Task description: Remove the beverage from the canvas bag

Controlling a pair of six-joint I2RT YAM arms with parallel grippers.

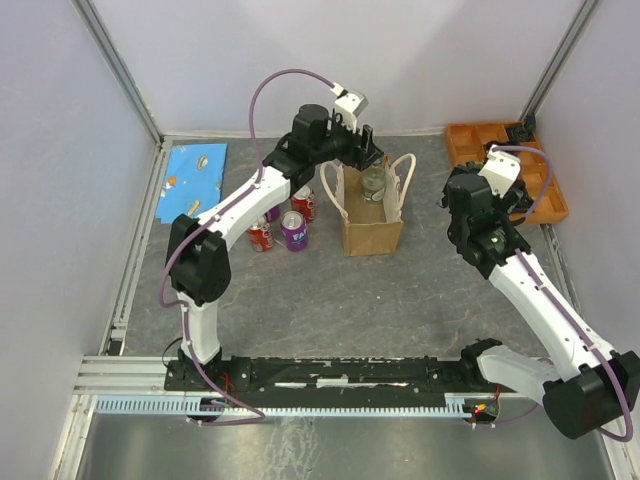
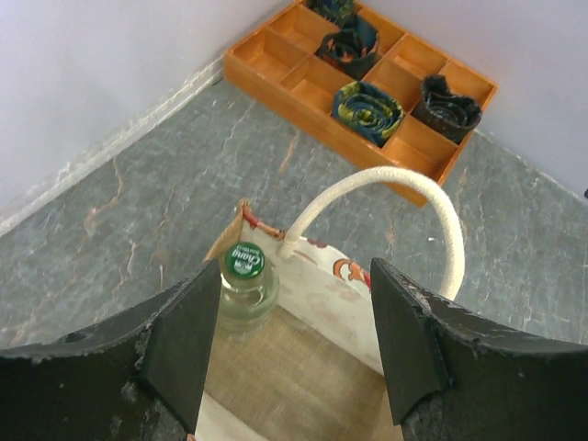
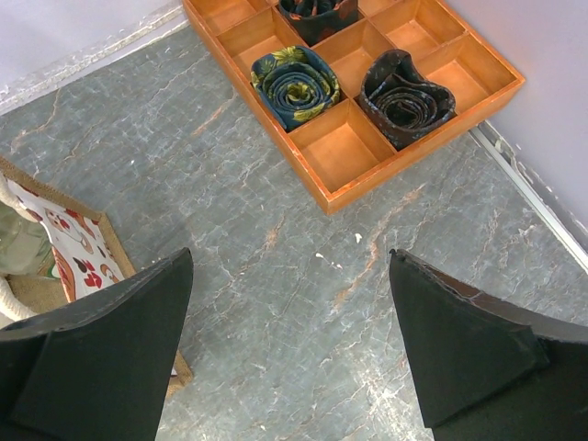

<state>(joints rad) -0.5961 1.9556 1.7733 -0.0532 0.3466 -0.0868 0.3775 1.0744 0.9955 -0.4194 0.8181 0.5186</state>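
We count one canvas bag standing upright near the middle of the table, with its two cream loop handles rising on either side of its open mouth. Inside it stands the one beverage, a clear bottle with a green cap, set against the bag's far end wall. The left gripper hangs over the mouth of the bag with its two fingers apart. The bottle sits just beside the finger on the left of the wrist view, and nothing is clamped between the two. The right gripper hovers above bare table between the bag and the orange tray, its two fingers spread wide and holding nothing. In that tray we count four rolled ties from the left wrist view, each in its own compartment. Left of the bag stand three cans that we can make out plainly, two red and one purple. A purple patch behind the left arm may be a fourth, but we cannot tell. One blue patterned sheet lies flat at the far left corner.
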